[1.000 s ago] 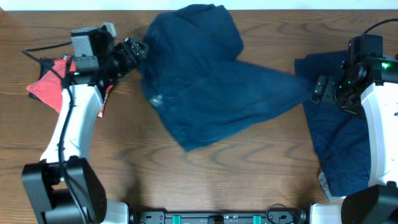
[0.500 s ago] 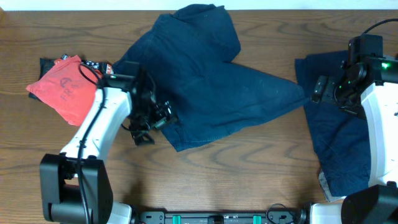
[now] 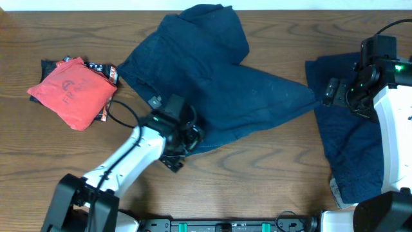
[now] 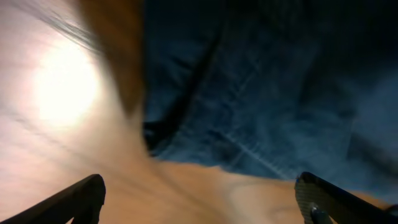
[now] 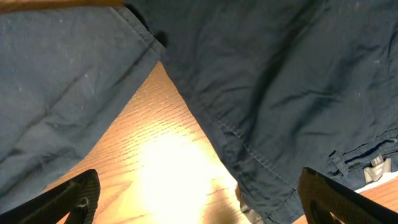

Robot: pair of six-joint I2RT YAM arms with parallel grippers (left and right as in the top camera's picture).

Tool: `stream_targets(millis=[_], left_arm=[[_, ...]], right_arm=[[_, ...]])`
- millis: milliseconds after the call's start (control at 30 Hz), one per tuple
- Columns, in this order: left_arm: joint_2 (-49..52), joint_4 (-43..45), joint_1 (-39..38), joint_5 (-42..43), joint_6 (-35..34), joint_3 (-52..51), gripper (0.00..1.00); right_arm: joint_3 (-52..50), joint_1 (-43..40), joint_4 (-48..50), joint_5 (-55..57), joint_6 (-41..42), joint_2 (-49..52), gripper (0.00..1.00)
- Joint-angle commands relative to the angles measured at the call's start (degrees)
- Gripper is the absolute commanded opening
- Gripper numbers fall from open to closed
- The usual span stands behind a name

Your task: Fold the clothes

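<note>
A dark navy garment [image 3: 212,84] lies spread across the middle of the table, one corner reaching toward the right. A second navy garment [image 3: 341,142] lies along the right side. My left gripper [image 3: 187,138] is open at the spread garment's front edge; the left wrist view shows the hem [image 4: 249,99] just beyond the open fingers [image 4: 199,202], with bare wood between them. My right gripper [image 3: 325,93] is open and empty between the two garments; the right wrist view shows both garments' edges [image 5: 249,93] over wood, its fingers [image 5: 199,199] wide apart.
A folded red garment [image 3: 71,90] lies at the far left on a dark item. The table's back edge runs along the top. Bare wood shows along the front between the arms [image 3: 257,180].
My left arm has swung from the garment's upper left corner down to its front edge. The garment's left part now lies flatter and more spread. The right arm has not moved.
</note>
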Motion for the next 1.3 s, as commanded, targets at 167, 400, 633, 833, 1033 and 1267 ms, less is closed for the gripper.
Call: stream_targets(millis=[167,400,633,833,1033,1267], left_arm=[[1.14,5.68,-2.91,-6.12,-14.32,-4.81,0.96],[1.14,8.09,-2.91,-11.37,-14.32,-4.81,0.41],[0.94,3.96,-2.71,-11.37,-10.29,-4.79,0.06],[-3.28,-9.9,1.57,-13.0,0.96,-4.79,0.06],[-11.54,-17.35,6.93,-18.67,7.82,-4.79,0.06],[-16.81,-16.02,7.54,-21.97,8.33,-4.79,0.06]], right_arm=[[0.63,-0.52,-0.17,-0.57,-0.5,-0.15,0.99],[0.61,-0.52,-0.2,-1.68,-0.5,-0.15,0.99],[0.46,-0.5,-1.33,-3.17,-0.52,-0.15,0.99],[-4.24,-0.33,-2.78,-16.65,-5.16,-0.15,0.99],[-19.67,2.69,1.05,-30.49,-6.1,-0.15,0.99],[-34.14,6.32,9.14,-33.0,-0.5,-0.15,0.99]])
